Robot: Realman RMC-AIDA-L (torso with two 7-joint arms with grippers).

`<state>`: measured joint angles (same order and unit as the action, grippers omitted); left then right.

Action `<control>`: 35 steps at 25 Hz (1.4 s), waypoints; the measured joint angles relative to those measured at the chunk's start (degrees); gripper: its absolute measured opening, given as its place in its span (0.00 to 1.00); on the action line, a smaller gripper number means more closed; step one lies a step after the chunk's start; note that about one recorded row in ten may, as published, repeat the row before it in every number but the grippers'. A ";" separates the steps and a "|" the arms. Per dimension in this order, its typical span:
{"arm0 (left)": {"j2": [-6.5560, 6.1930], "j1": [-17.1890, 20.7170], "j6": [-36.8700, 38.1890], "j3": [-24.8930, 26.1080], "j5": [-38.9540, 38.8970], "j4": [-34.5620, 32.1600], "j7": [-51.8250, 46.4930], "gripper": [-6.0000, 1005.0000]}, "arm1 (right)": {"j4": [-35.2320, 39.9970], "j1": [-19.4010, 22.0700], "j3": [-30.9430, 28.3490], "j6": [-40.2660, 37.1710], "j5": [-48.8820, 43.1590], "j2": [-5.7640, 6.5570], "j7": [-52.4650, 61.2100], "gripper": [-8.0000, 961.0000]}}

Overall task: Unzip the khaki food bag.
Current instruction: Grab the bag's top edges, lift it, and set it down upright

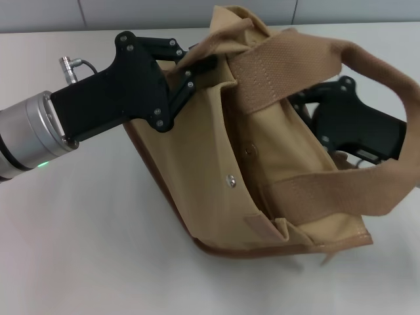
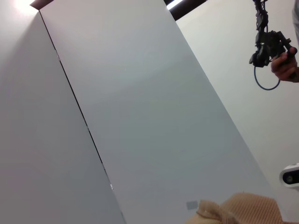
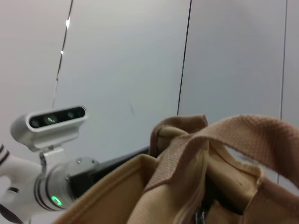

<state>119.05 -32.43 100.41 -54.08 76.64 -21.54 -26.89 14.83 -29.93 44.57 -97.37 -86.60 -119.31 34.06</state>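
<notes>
The khaki food bag lies tilted on the white table, with its brown-trimmed base toward me and its opening facing away. Its wide webbing handles drape over the top and the right side. A metal snap button shows on the front pocket. My left gripper is shut on the bag's top edge at its far left corner. My right gripper is behind the bag at the right, partly hidden by the handles. The right wrist view shows the bag's opening and a small zipper pull. The left wrist view shows only a bit of the bag.
The white table extends left and in front of the bag. Grey wall panels stand behind. A person's hand holding a black device shows far off in the left wrist view. My left wrist camera and left arm show in the right wrist view.
</notes>
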 joint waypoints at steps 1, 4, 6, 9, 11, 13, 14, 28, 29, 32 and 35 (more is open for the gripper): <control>-0.02 -0.07 0.00 -0.07 0.00 0.00 0.00 0.06 | 0.61 0.55 0.06 -0.71 -0.01 0.01 0.67 0.01; -0.09 -0.16 -0.04 -0.13 -0.01 0.00 -0.03 0.06 | 3.21 1.84 0.12 -1.83 -0.21 0.10 5.10 0.02; -0.13 -0.17 -0.10 -0.14 -0.01 0.00 -0.07 0.06 | 5.24 2.14 0.21 -1.88 -1.10 0.29 9.13 0.02; -0.21 -0.19 -0.15 -0.16 -0.02 0.00 -0.09 0.06 | 8.77 2.49 0.24 -2.09 -3.68 0.38 13.78 0.03; -0.23 -0.21 -0.17 -0.21 -0.03 0.01 -0.09 0.06 | 10.14 2.43 0.28 -2.17 -5.20 0.28 14.82 0.06; -0.23 -0.28 -0.23 -0.26 -0.03 0.01 -0.09 0.06 | 10.65 1.95 0.57 -2.17 -6.10 0.20 15.17 0.13; -0.23 -0.30 -0.24 -0.26 -0.03 0.01 -0.09 0.06 | 10.70 1.60 0.85 -2.16 -6.20 0.18 15.32 0.16; -0.22 -0.84 -0.30 -0.32 -0.11 0.01 -0.18 0.06 | 10.62 -3.24 2.48 0.47 -6.65 -0.03 16.97 0.49; -0.22 -0.89 -0.26 -0.32 -0.11 0.00 -0.18 0.06 | 10.59 -3.48 2.49 0.88 -6.69 -0.04 17.14 0.49; -0.23 -0.93 -0.18 -0.32 -0.10 0.01 -0.22 0.06 | 10.51 -4.00 3.18 2.34 -6.75 -0.12 17.51 0.49; -0.17 -0.95 -0.16 -0.32 -0.07 0.01 -0.26 0.06 | 10.57 -4.49 4.40 3.94 -6.38 -0.24 17.54 0.49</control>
<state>118.88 -33.37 100.25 -54.40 76.57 -21.53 -27.15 25.40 -34.42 48.97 -93.43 -92.98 -119.55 51.60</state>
